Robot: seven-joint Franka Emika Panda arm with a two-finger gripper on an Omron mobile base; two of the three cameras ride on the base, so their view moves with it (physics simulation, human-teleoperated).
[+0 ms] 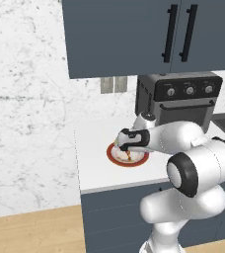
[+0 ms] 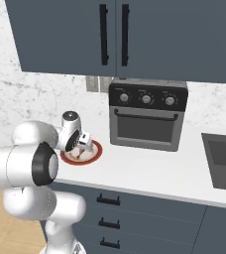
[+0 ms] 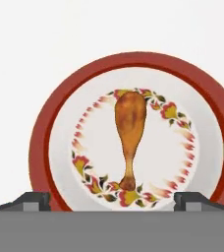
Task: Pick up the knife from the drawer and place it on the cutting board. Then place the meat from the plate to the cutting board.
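The kitchen had a white counter (image 1: pixel 97 173) under blue-grey cupboards, with a marble wall behind.

The meat (image 3: pixel 129 135) was one orange-brown drumstick. In the hand view it lay in the middle of the plate (image 3: pixel 40 147), fat end at 12 o'clock and thin bone end at 6 o'clock. A ring of little red and yellow flowers ran around it on the white part of the plate. The two base views did not show those flowers clearly, and there the meat was just a small orange speck mostly hidden by the hand.

There was one plate (image 1: pixel 110 154), round and white with a red rim, sitting on the counter. In the left base view the oven (image 1: pixel 181 96) stood at about 2 o'clock from the plate. In the right base view the plate (image 2: pixel 97 151) was at 9 o'clock from the oven (image 2: pixel 147 116).

The gripper (image 3: pixel 113 199) hung right above the plate with its fingers spread wide, one dark tip (image 3: pixel 33 201) at each side of the meat's thin end, and it held nothing. In the left base view the gripper (image 1: pixel 126 153) pointed down over the plate.

The right base view showed three drawer handles (image 2: pixel 108 200) below the counter and one dark sink (image 2: pixel 224 161) at 3 o'clock. The oven had three knobs. The cupboards above had two long black handles (image 2: pixel 114 34).
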